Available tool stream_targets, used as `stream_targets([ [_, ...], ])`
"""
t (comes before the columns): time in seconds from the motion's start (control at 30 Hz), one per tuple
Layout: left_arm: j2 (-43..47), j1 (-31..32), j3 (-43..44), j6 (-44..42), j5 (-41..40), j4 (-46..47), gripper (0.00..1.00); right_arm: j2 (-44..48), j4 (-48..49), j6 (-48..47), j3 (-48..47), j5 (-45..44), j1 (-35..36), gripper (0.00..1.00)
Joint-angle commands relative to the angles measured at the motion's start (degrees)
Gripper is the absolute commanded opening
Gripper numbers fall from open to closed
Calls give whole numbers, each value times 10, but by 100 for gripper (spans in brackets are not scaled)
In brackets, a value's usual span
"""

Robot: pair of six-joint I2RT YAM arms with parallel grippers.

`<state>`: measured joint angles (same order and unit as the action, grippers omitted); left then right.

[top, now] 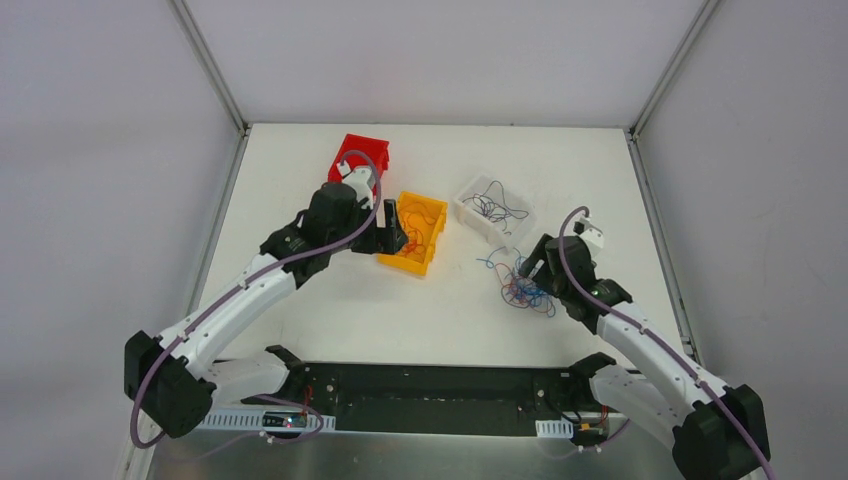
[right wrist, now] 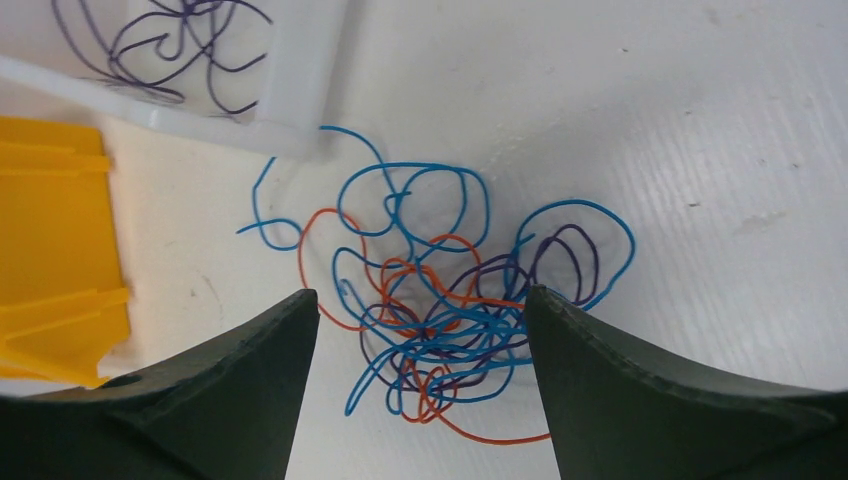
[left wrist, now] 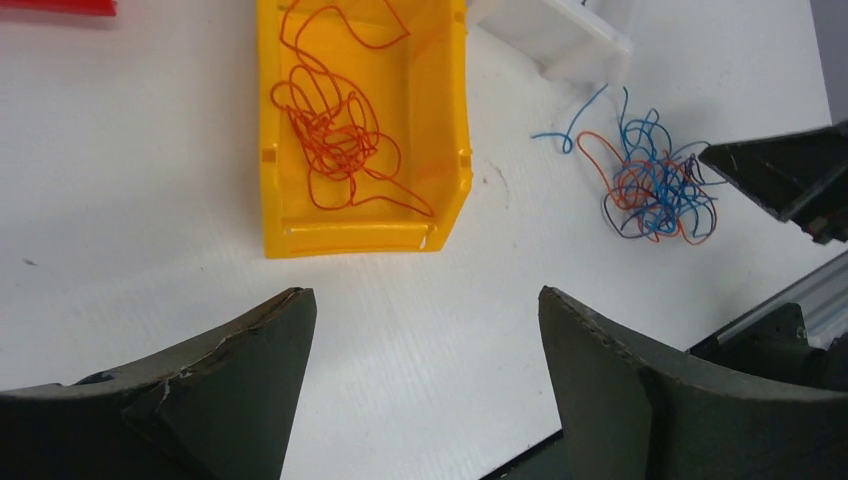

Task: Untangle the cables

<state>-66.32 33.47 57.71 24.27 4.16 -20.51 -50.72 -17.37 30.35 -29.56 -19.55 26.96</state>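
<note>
The tangle of cables point(top: 527, 290) lies on the white table: thin blue, orange and dark purple wires knotted together. It also shows in the left wrist view point(left wrist: 655, 187) and the right wrist view point(right wrist: 450, 320). My right gripper point(top: 529, 267) point(right wrist: 420, 295) is open, low over the tangle, one finger on either side of it. My left gripper point(top: 397, 238) point(left wrist: 425, 295) is open and empty, over bare table beside the yellow bin point(top: 405, 264) point(left wrist: 360, 238). Orange wires point(left wrist: 335, 130) lie loose in that bin.
A white bin point(top: 484, 228) point(right wrist: 300, 90) holding dark purple wires point(right wrist: 170, 40) stands just behind the tangle. A red bin point(top: 360, 155) stands behind the left gripper. White walls enclose the table on three sides.
</note>
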Motion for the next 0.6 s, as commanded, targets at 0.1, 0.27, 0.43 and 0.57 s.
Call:
stream_targets([
  [0.1, 97, 12, -124, 26, 23, 160, 85, -80, -43, 35, -21, 5, -15, 79],
  [0.27, 125, 12, -143, 20, 24, 153, 86, -155, -34, 28, -44, 33, 9, 79],
  [0.43, 150, 13, -154, 7, 3, 135, 87, -195, 8, 83, -47, 90, 84, 78],
  [0.57, 160, 13, -170, 12, 1, 133, 88, -204, 89, 174, -41, 111, 211, 77],
])
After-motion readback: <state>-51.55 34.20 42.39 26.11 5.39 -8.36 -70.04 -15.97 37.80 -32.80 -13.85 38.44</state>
